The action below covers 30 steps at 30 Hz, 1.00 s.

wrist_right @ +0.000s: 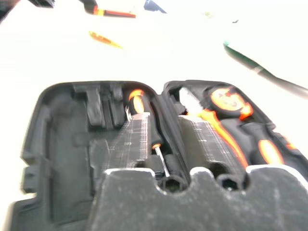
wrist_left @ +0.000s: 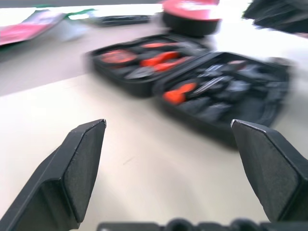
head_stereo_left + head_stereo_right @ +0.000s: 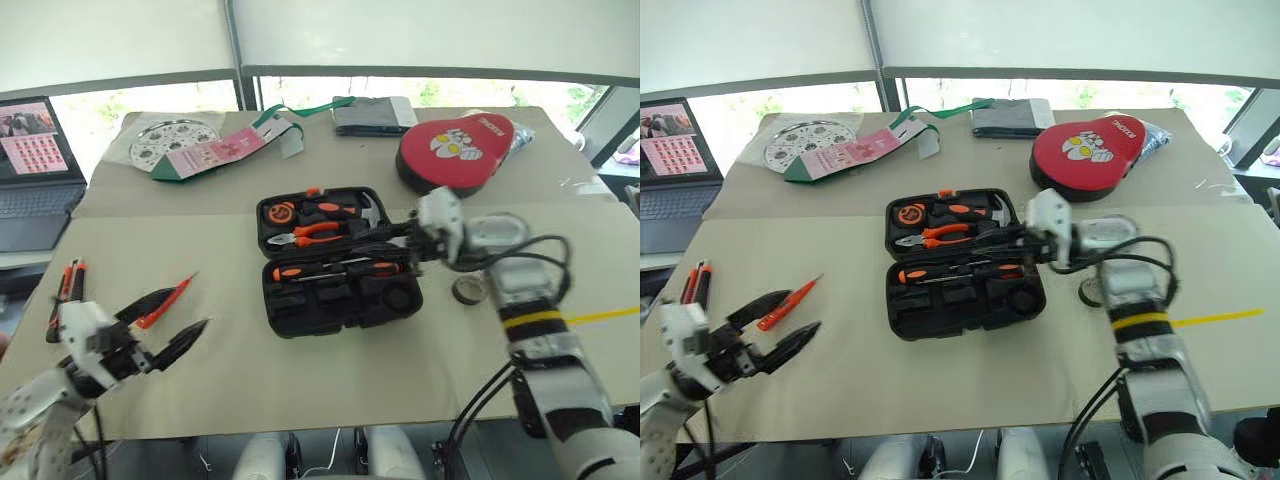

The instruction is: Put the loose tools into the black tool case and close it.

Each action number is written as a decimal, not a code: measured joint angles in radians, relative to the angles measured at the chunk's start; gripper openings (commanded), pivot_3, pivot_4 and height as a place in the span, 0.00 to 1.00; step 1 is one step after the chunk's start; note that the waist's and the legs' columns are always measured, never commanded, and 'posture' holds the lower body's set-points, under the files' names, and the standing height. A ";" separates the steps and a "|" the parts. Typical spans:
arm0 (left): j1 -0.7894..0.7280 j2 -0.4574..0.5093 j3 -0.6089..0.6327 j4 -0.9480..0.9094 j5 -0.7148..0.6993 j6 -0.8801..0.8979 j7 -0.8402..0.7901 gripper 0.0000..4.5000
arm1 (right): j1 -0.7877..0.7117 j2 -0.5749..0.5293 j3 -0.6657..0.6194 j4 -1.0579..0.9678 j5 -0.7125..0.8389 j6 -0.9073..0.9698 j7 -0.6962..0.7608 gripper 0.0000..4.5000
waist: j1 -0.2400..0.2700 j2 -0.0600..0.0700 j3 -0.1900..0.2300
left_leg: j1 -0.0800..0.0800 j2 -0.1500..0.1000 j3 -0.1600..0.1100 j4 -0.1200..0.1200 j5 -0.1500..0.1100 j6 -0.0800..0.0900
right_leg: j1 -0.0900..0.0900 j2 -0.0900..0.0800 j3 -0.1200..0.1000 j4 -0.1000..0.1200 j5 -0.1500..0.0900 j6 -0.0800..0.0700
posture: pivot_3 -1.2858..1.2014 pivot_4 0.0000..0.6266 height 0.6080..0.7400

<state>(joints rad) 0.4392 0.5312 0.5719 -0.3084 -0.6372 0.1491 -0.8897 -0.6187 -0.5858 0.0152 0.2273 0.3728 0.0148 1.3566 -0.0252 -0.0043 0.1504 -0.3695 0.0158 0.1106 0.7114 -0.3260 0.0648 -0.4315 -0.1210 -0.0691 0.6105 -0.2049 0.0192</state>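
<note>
My right gripper hangs over the open black tool case mid-table, fingers parted slightly, gripping nothing; a black-orange screwdriver lies in the case; my left gripper gapes empty near the left edge, beside the slim orange tester screwdriver and utility knife.

Your left gripper hangs low with its fingers spread wide; your right gripper points left, level, fingers a little apart.
</note>
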 measured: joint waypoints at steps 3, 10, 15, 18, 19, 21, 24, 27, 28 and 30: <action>0.148 -0.058 0.096 0.001 0.017 0.003 0.068 1.00 | 0.161 -0.039 -0.074 -0.095 0.067 0.039 -0.009 0.80 | 0.007 -0.001 0.000 | 0.000 0.000 0.001 0.000 -0.003 0.000 | -0.001 -0.001 -0.001 -0.001 0.000 0.000 | 0.52 0.24 1.00; 0.281 -0.103 0.204 0.034 0.021 0.004 0.120 1.00 | 0.371 -0.030 -0.211 -0.258 0.240 0.042 -0.002 0.96 | 0.020 -0.002 0.001 | 0.002 -0.001 0.002 0.002 -0.007 0.007 | 0.000 -0.001 -0.002 0.000 0.000 -0.003 | 0.52 0.24 1.00; 0.248 -0.002 0.188 0.022 -0.006 0.120 0.125 1.00 | 0.502 -0.036 -0.222 -0.277 0.240 -0.027 0.075 1.00 | 0.039 -0.005 0.001 | 0.002 -0.001 0.002 0.004 -0.005 0.008 | 0.001 0.002 -0.002 0.002 0.001 -0.003 | 0.52 0.24 1.00; 0.106 0.149 0.158 -0.023 -0.033 0.271 0.192 1.00 | 0.465 -0.026 -0.219 -0.307 0.241 -0.044 0.068 1.00 | 0.042 -0.004 0.001 | 0.002 -0.001 0.000 0.004 -0.002 0.008 | 0.002 0.004 -0.002 0.002 0.004 -0.006 | 0.52 0.24 1.00; 0.071 0.175 0.148 -0.033 -0.034 0.302 0.210 1.00 | 0.458 -0.025 -0.218 -0.318 0.242 -0.044 0.065 1.00 | 0.042 -0.004 0.001 | 0.002 0.000 0.001 0.003 -0.001 0.007 | 0.002 0.005 -0.002 0.001 0.005 -0.007 | 0.52 0.24 1.00; -0.051 0.273 0.074 -0.035 -0.035 0.440 0.271 1.00 | 0.431 -0.023 -0.212 -0.349 0.247 -0.043 0.055 1.00 | 0.035 -0.004 0.001 | 0.005 -0.001 0.001 0.003 0.003 0.001 | 0.005 0.007 -0.001 0.002 0.007 -0.006 | 0.52 0.24 1.00; -0.220 0.336 -0.049 0.009 -0.029 0.577 0.314 1.00 | 0.418 -0.019 -0.185 -0.370 0.250 -0.033 0.042 1.00 | 0.028 -0.004 0.001 | 0.006 0.000 0.002 0.000 0.003 -0.001 | 0.004 0.008 -0.001 0.002 0.007 -0.006 | 0.52 0.24 1.00; -0.369 0.360 -0.194 0.102 0.029 0.638 0.325 1.00 | 0.403 -0.010 -0.162 -0.381 0.250 -0.029 0.028 1.00 | 0.024 -0.004 0.002 | 0.005 0.000 0.003 -0.001 0.004 -0.003 | 0.003 0.010 -0.001 0.002 0.007 -0.006 | 0.52 0.24 1.00; -0.414 0.360 -0.243 0.136 0.053 0.647 0.326 1.00 | 0.405 -0.011 -0.158 -0.388 0.250 -0.028 0.025 1.00 | 0.022 -0.004 0.002 | 0.005 0.001 0.003 -0.001 0.005 -0.004 | 0.003 0.011 -0.001 0.002 0.006 -0.006 | 0.52 0.24 1.00; -0.479 0.363 -0.304 0.179 0.088 0.660 0.319 1.00 | 0.404 -0.011 -0.151 -0.392 0.250 -0.028 0.018 1.00 | 0.022 -0.004 0.002 | 0.005 0.001 0.003 -0.001 0.005 -0.004 | 0.002 0.011 -0.002 0.002 0.006 -0.006 | 0.52 0.24 1.00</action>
<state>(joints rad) -0.0397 0.8940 0.2682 -0.1297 -0.5494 0.8091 -0.5702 -0.2143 -0.5969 -0.1358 -0.1652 0.6230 -0.0131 1.3750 -0.0031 -0.0084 0.1526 -0.3647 0.0165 0.1137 0.7107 -0.3212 0.0609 -0.4293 -0.1097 -0.0708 0.6122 -0.1986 0.0136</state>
